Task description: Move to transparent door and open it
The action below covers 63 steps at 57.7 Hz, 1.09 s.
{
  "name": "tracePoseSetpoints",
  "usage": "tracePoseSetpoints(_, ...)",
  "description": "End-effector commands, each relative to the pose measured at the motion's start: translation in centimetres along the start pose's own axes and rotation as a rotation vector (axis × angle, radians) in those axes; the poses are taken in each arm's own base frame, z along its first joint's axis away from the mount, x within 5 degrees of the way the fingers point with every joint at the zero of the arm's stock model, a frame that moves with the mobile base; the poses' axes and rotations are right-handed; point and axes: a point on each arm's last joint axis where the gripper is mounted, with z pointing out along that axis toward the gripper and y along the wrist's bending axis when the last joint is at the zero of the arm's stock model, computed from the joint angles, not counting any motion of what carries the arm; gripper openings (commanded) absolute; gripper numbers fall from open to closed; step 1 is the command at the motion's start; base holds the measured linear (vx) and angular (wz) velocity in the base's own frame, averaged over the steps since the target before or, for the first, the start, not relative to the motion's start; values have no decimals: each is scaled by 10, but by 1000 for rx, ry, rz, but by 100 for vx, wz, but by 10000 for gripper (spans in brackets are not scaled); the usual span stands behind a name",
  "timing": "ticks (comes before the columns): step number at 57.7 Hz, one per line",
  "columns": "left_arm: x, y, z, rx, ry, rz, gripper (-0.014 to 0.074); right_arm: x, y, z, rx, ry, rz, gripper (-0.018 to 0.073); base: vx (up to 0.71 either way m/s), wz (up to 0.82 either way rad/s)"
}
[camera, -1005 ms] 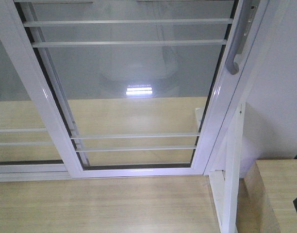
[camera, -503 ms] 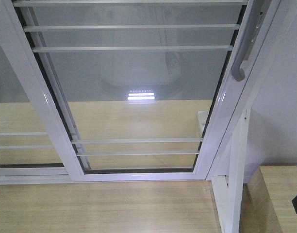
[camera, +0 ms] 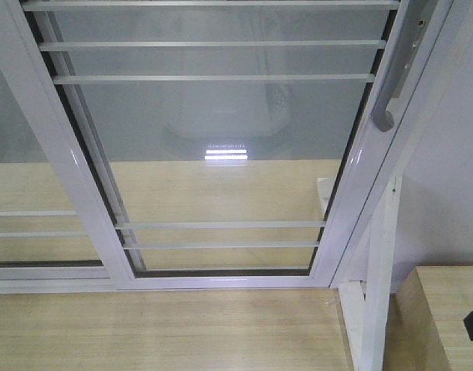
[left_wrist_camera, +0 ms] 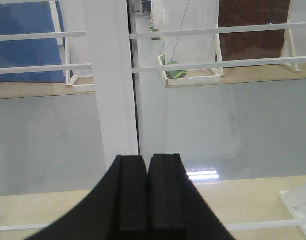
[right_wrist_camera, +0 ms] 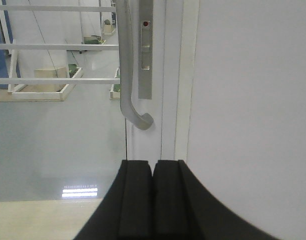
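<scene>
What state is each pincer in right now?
Left pincer: closed, holding nothing.
Right pincer: closed, holding nothing.

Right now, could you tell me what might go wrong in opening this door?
The right gripper is shut below the handle; unless it opens, it may slip off it. The door is clear glass, so an arm could strike it. The wooden box at right could snag the base.
</scene>
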Motion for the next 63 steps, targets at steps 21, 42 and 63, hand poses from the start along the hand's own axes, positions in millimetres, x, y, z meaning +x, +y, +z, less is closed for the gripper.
tracePoseSetpoints(21, 0, 1, 1, -6, -60, -10, 4, -3, 1, 1, -13, -57, -11, 0, 0, 0)
tracePoseSetpoints(42, 0, 1, 1, -6, -61, -10, 4, -3, 3, 0, -52, -68, -13, 0, 0, 0)
tracePoseSetpoints(63, 0, 1, 1, -6, -61, -10, 4, -3, 3, 0, -52, -68, -13, 0, 0, 0)
